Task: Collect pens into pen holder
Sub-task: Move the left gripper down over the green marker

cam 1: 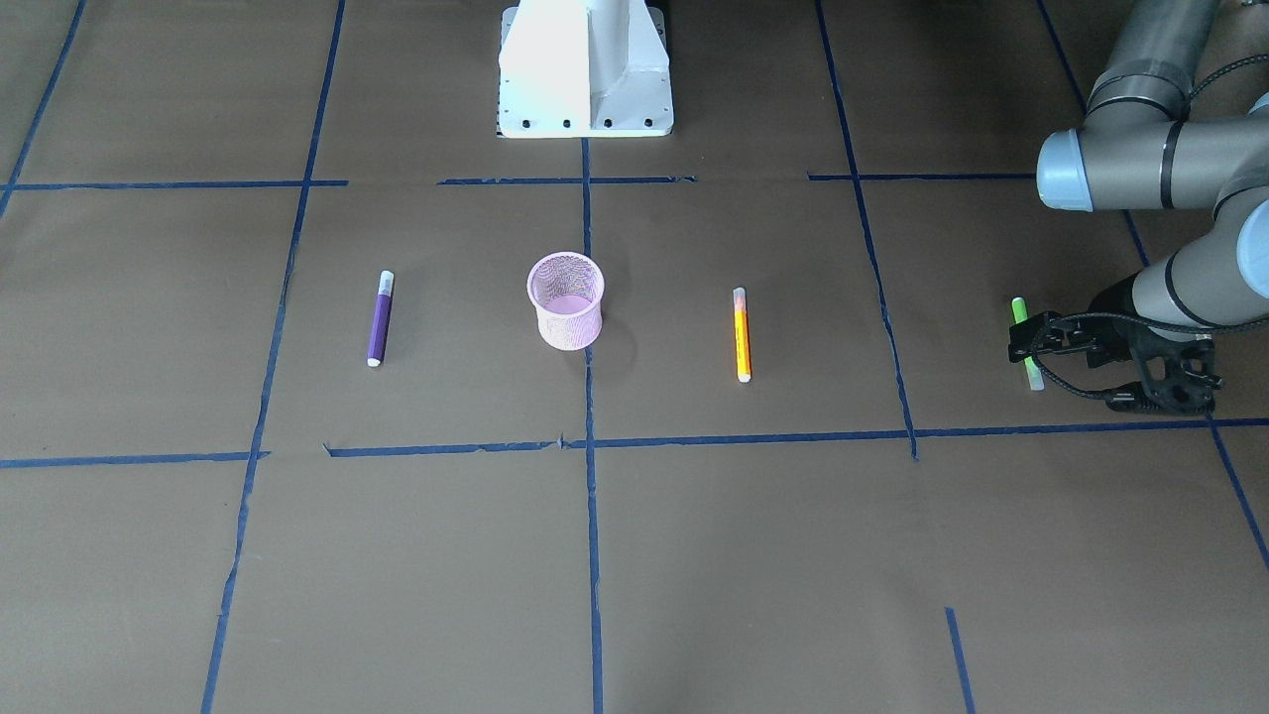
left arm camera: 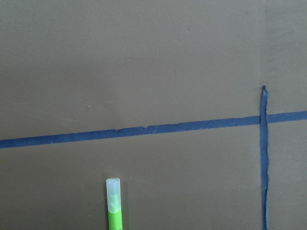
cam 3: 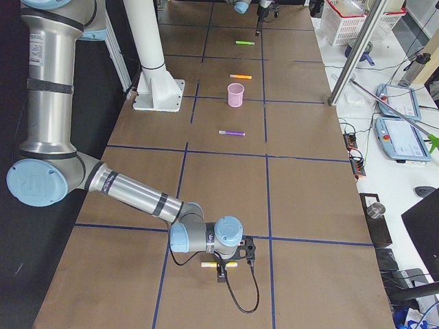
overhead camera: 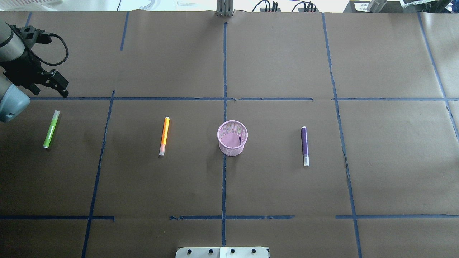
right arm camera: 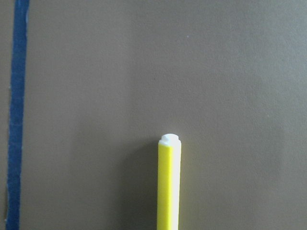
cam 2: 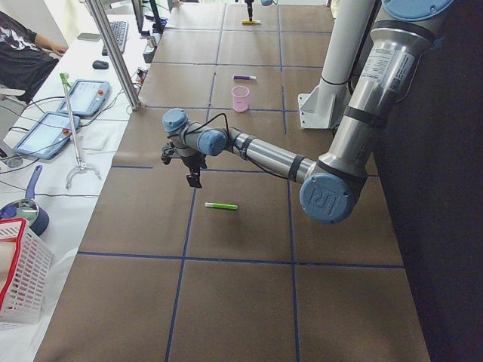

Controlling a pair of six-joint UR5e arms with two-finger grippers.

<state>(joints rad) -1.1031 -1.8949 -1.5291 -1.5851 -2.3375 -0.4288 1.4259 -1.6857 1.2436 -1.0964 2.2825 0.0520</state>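
The pink mesh pen holder (overhead camera: 232, 138) stands upright at mid table. The orange pen (overhead camera: 164, 135) lies to its left and the purple pen (overhead camera: 304, 146) to its right, both flat on the table. The green pen (overhead camera: 51, 129) lies at the far left. My left gripper (overhead camera: 53, 84) hovers open and empty just beyond the green pen's capped end (left arm camera: 114, 206). In the front-facing view it overlaps the green pen (cam 1: 1018, 309). My right gripper (cam 3: 230, 264) shows only in the exterior left and right views, low over a yellow pen (right arm camera: 169, 187); I cannot tell whether it is open or shut.
The robot's white base (cam 1: 585, 69) stands at the table's near edge. Blue tape lines (overhead camera: 224, 107) grid the brown table. A side bench with tablets (cam 2: 83, 94) and a white basket (cam 2: 23, 279) runs along the far edge, with a seated person (cam 2: 23, 53) there.
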